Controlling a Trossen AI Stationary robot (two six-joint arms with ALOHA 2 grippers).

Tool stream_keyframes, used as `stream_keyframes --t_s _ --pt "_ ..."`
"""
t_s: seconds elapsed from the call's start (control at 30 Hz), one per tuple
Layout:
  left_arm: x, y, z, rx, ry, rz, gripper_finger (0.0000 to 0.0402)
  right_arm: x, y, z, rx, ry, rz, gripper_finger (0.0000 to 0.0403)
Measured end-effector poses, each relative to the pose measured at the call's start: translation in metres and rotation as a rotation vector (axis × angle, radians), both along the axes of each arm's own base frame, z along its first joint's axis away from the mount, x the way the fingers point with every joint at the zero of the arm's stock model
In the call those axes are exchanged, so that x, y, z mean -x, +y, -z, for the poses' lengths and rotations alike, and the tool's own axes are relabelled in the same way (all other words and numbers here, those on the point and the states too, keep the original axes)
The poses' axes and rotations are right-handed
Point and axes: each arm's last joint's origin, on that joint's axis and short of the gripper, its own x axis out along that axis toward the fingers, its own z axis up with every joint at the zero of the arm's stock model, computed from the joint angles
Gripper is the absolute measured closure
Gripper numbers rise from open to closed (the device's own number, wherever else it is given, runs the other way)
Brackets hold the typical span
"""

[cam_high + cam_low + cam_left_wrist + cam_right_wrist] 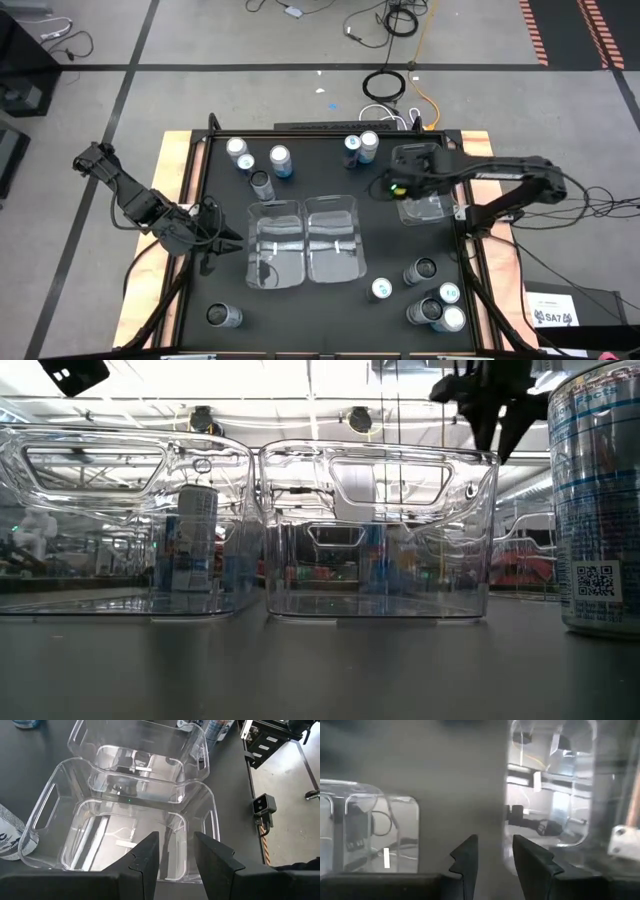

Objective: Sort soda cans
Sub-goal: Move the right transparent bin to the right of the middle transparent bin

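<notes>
Soda cans stand upright in groups on the dark table: several at the far left (262, 185), two at the far middle (360, 145), several at the near right (424, 270), and one at the near left (224, 316). My left gripper (222, 238) (175, 860) is open and empty, just left of the left clear bin (275, 245). My right gripper (388, 186) (495, 860) hangs open and empty above the table, between the right middle bin (333, 235) and a third bin (425, 207). In the low view it shows at the top (503, 440).
Two clear bins sit side by side mid-table (135, 830) (145, 760). The third clear bin (550, 785) lies under my right arm near the right edge. One can (600, 500) stands close to the low camera. Another (7, 837) is beside the left bin. Wooden rails border the table (180, 170).
</notes>
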Motion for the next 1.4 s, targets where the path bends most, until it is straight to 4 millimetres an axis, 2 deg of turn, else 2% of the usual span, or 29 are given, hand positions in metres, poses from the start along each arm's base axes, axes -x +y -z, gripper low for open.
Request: stream_keyframes --t_s 0.13,0.3,0.43,0.53,0.67,0.9,1.17,1.4 --pt "0.000 0.000 0.000 -0.008 -0.009 -0.013 0.0271 0.030 -0.017 -0.005 0.023 -0.007 0.012 0.0289" --pt "-0.002 0.000 -0.002 -0.011 -0.042 -0.038 0.0271 0.071 -0.035 0.020 -0.023 0.018 0.052 0.0289" --pt "-0.002 0.000 -0.002 -0.012 -0.041 -0.039 0.0271 0.092 -0.049 0.035 -0.047 -0.044 0.036 0.0289" --pt "-0.002 0.001 -0.002 -0.013 -0.041 -0.039 0.0271 0.102 -0.062 0.040 -0.029 -0.066 0.012 0.0289" --pt "-0.002 0.000 -0.002 -0.010 -0.044 -0.040 0.0271 0.114 -0.081 0.046 -0.022 -0.007 0.005 0.0289" --pt "-0.004 -0.001 -0.005 0.034 -0.069 -0.058 0.0271 0.139 -0.112 0.065 -0.103 0.051 0.018 0.0289" --pt "-0.004 -0.001 -0.006 0.088 -0.078 -0.095 0.0271 0.153 -0.121 0.088 -0.125 0.055 0.019 0.0289" --pt "-0.005 -0.001 -0.006 0.105 -0.078 -0.108 0.0271 0.157 -0.117 0.111 -0.185 0.030 0.028 0.0289"
